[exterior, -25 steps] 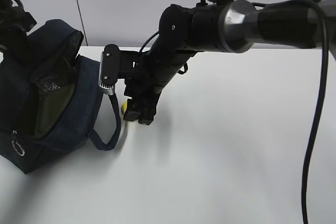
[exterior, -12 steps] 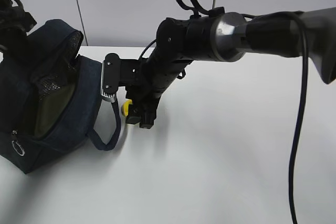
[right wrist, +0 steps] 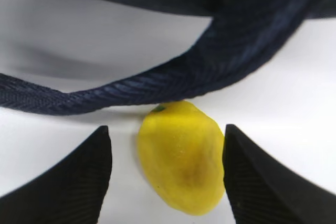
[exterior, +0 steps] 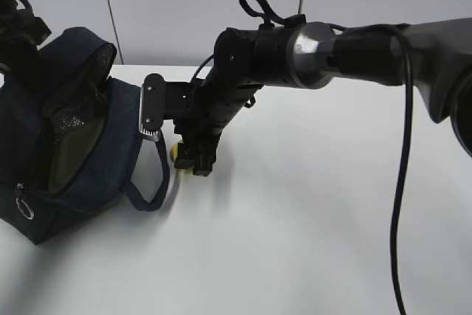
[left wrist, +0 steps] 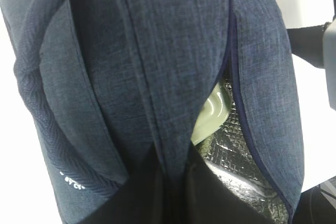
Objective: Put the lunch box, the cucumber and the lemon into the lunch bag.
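In the right wrist view the lemon (right wrist: 180,156) lies on the white surface (right wrist: 63,129) between the spread jaws of the right gripper (right wrist: 168,174); the right-hand jaw looks very near or just touching it, the other stands apart, so nothing is grasped yet. Just past the lemon a bag handle (right wrist: 157,85) loops across, its strap at the lemon's far tip. The step in hand appears to be picking up the lemon; the next move calls for closing squarely on it without catching the strap, then lifting it over to the bag's opening. Farther out, in the exterior view, the bag (exterior: 66,138) sits at the left edge of the surface, its flap raised, with the lemon (exterior: 175,152) just beside its handle. The left wrist view shows the box (left wrist: 212,114) already inside against the silver lining; the left gripper is shut. The cucumber is not visible. Behind stands a plain pale panelled wall (exterior: 184,5).
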Tool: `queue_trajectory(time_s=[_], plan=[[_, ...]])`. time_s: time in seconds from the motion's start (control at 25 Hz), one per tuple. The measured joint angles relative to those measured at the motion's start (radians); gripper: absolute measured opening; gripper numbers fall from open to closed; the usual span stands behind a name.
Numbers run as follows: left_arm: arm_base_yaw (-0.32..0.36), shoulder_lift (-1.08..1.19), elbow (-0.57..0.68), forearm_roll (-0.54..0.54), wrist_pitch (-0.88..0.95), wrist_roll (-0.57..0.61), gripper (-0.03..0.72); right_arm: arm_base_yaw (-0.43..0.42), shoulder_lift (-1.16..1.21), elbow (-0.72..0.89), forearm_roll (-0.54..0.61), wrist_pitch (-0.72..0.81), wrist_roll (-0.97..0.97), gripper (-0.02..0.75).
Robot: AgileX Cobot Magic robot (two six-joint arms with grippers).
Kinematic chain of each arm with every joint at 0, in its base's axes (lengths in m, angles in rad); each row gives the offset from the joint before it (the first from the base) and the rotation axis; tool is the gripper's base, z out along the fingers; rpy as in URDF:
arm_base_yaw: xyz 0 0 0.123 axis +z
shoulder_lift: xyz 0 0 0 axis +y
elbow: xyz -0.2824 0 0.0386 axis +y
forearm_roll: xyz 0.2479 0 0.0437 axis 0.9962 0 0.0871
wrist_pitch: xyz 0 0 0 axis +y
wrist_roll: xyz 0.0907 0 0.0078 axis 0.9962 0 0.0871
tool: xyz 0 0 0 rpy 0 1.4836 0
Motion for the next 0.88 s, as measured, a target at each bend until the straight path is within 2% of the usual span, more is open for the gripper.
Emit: queue_trajectory(time_s=[0.28, 0.44, 0.88], plan=[[0.0, 0.0, 0.0, 0.001, 0.0, 0.0, 0.002, -0.006, 0.0, -0.001, -0.02, 0.002, 0.015, 0.496], [0.0, 0.0, 0.0, 0.001, 0.0, 0.0, 0.002, -0.006, 0.005, -0.001, -0.02, 0.006, 0.02, 0.526], [0.0, 0.0, 0.0, 0.002, 0.0, 0.0, 0.002, -0.008, 0.034, -0.008, -0.02, -0.004, 0.02, 0.498]])
